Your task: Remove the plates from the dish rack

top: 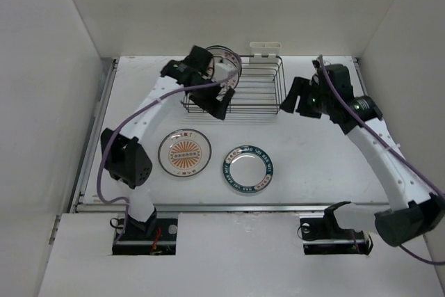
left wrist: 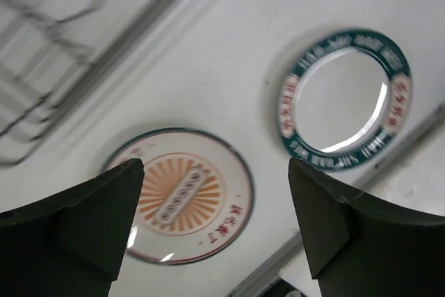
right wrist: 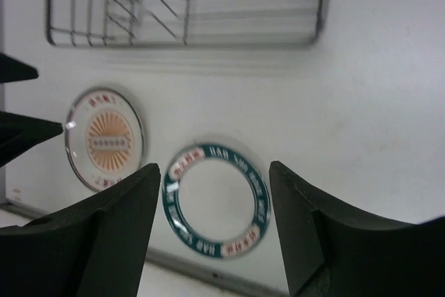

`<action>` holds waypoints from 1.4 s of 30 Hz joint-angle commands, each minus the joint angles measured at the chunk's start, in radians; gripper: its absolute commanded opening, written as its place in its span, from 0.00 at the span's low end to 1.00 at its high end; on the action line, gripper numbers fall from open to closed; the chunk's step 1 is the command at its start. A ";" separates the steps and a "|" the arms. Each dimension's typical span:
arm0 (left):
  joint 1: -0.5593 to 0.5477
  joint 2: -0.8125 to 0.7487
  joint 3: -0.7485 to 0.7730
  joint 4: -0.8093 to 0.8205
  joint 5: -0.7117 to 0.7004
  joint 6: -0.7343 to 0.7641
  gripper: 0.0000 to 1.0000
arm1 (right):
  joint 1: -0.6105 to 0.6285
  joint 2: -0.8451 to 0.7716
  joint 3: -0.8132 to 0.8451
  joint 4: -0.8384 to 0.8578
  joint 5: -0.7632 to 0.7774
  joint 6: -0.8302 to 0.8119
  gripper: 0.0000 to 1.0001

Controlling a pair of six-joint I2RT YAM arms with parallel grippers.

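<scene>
The dark wire dish rack [top: 254,92] stands at the back middle of the table, with at least two white plates [top: 226,59] upright in its left end. Two plates lie flat in front of it: a sunburst plate [top: 184,151] and a teal-banded plate [top: 248,168]. My left gripper [top: 214,102] is open and empty at the rack's front left corner. Its wrist view looks down on the sunburst plate [left wrist: 182,195], the teal plate [left wrist: 345,99] and the blurred rack [left wrist: 62,53]. My right gripper [top: 292,101] is open and empty just right of the rack; its wrist view shows the rack [right wrist: 188,29] and the teal plate [right wrist: 215,199].
A small white plastic holder [top: 265,49] hangs on the rack's back edge. White walls close in the table on the left, back and right. A metal strip [top: 229,206] runs along the table's front edge.
</scene>
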 commanded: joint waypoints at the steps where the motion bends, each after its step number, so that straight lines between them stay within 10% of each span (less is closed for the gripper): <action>1: 0.118 -0.110 0.060 0.023 -0.201 -0.092 0.83 | -0.005 0.156 0.179 0.190 -0.016 -0.096 0.70; 13: 0.485 -0.174 0.001 0.107 -0.313 -0.139 0.93 | 0.087 0.892 0.947 0.206 0.022 -0.374 0.60; 31: 0.445 0.233 0.209 0.148 -0.186 -0.270 0.93 | 0.106 1.171 0.964 0.524 0.005 -0.393 0.56; 42: 0.410 0.305 0.209 0.172 -0.186 -0.282 0.91 | 0.106 1.241 0.977 0.548 -0.024 -0.383 0.36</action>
